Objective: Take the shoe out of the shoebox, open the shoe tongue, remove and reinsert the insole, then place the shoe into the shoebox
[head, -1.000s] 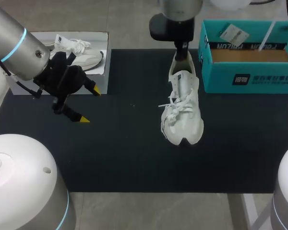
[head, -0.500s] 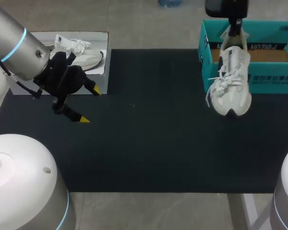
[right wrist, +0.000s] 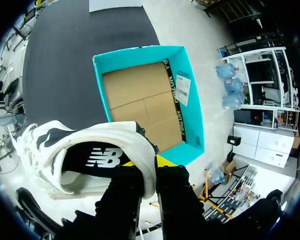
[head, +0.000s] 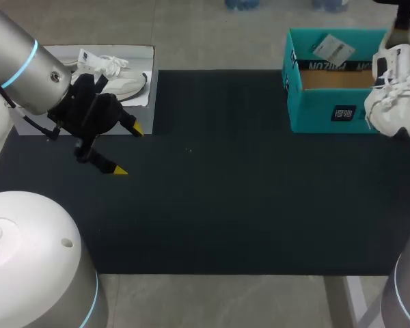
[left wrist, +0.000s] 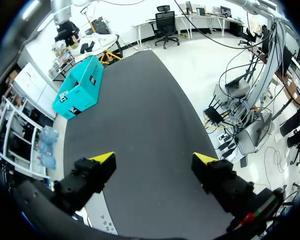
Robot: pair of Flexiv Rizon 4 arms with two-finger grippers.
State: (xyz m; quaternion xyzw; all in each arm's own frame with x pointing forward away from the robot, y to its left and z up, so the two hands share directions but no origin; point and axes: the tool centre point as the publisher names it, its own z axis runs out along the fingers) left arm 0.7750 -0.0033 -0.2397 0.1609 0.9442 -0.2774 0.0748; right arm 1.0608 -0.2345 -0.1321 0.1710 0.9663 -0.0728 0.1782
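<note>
At the desk's left side, the left gripper [head: 126, 149] hangs above the dark mat [head: 212, 205]. Its fingers [left wrist: 102, 158] are spread wide apart with nothing between them, only bare mat beneath. Just behind that gripper, at the mat's far left corner, a second pale shoe [head: 116, 74] lies on a white sheet [head: 55, 55].

Across the mat, at the far right, the teal shoebox [head: 328, 113] stands open with its brown cardboard floor bare. A white label [head: 333, 48] rests against its back wall.

The white shoe [head: 395, 102] is in the air at the box's right end, toe hanging down and laces dangling, and it overlaps the front wall near that corner in the head view. The right gripper [right wrist: 149, 167] comes down from above and is clamped on the shoe's heel. The padded heel collar runs between the two fingers [right wrist: 174, 187], one pressing inside the shoe and one outside. From the right wrist view the shoe's opening faces the camera, and the body of the shoe lies beside the open box, not over its floor.
</note>
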